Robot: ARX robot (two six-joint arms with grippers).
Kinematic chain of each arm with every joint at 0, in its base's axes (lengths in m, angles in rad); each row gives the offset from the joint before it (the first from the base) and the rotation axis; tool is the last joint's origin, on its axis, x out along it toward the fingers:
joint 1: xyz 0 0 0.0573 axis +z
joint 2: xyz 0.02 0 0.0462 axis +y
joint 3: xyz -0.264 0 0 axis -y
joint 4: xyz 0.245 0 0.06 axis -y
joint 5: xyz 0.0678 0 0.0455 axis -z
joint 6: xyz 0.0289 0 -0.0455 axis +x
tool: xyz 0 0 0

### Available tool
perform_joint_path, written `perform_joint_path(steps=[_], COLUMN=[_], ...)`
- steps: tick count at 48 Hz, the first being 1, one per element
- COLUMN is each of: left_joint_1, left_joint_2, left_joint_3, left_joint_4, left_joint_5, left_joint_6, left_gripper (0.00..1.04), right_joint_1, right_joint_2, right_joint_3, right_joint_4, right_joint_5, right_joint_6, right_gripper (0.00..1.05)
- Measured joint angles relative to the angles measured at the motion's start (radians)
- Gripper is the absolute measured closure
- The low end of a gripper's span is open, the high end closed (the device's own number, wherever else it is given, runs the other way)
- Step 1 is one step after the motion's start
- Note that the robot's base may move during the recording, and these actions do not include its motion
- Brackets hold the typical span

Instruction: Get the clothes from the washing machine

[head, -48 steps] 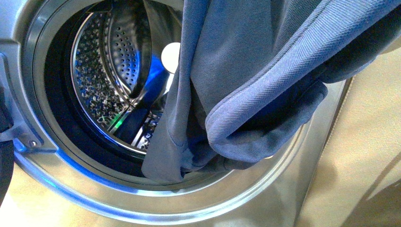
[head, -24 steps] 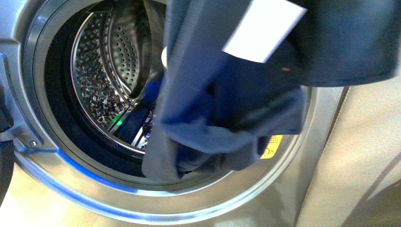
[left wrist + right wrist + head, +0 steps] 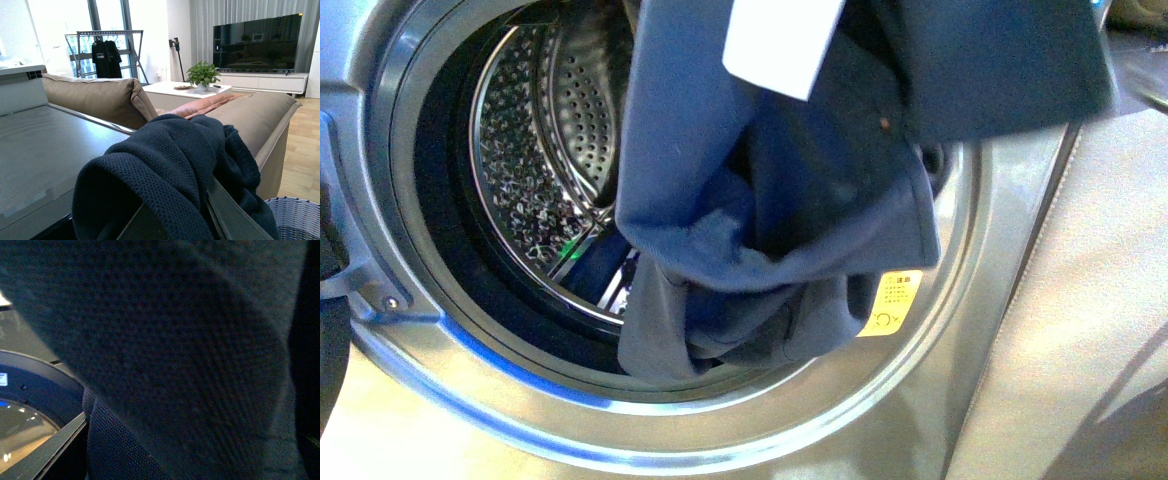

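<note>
Front view: clothes (image 3: 770,200) hang 12-to-6 into washing machine (image 3: 940,400)
left gripper (image 3: 220,217): cloth-draped, grip cannot be told
right gripper: hidden, cannot tell

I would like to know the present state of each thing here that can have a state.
washing machine, porthole open
drum, exposed, its perforated wall showing
garment, lifted and hanging across the porthole, lowest fold resting inside the rim
white tag, exposed, facing the front camera
yellow sticker, uncovered, just beside the garment's edge
</note>
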Motion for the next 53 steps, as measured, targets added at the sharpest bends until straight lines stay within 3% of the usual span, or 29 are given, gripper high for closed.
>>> perform_joint_path(steps=[17, 34, 41, 53], left_joint_1=[0.000, 0.000, 0.000, 0.000], left_joint_2=[0.000, 0.000, 0.000, 0.000], left_joint_3=[0.000, 0.000, 0.000, 0.006], left_joint_4=[0.000, 0.000, 0.000, 0.000], left_joint_5=[-0.004, -0.004, -0.003, -0.002], left_joint_6=[0.000, 0.000, -0.001, -0.002], left_gripper=[0.97, 0.97, 0.97, 0.61], right_joint_1=[0.131, 0.159, 0.156, 0.102], right_joint_2=[0.100, 0.159, 0.163, 0.130], right_joint_3=[0.100, 0.154, 0.154, 0.147], right_joint_4=[-0.004, -0.003, 0.044, 0.110], right_joint_5=[0.231, 0.440, 0.509, 0.564], right_joint_6=[-0.069, -0.144, -0.152, -0.169], right_gripper=[0.07, 0.08, 0.27, 0.61])
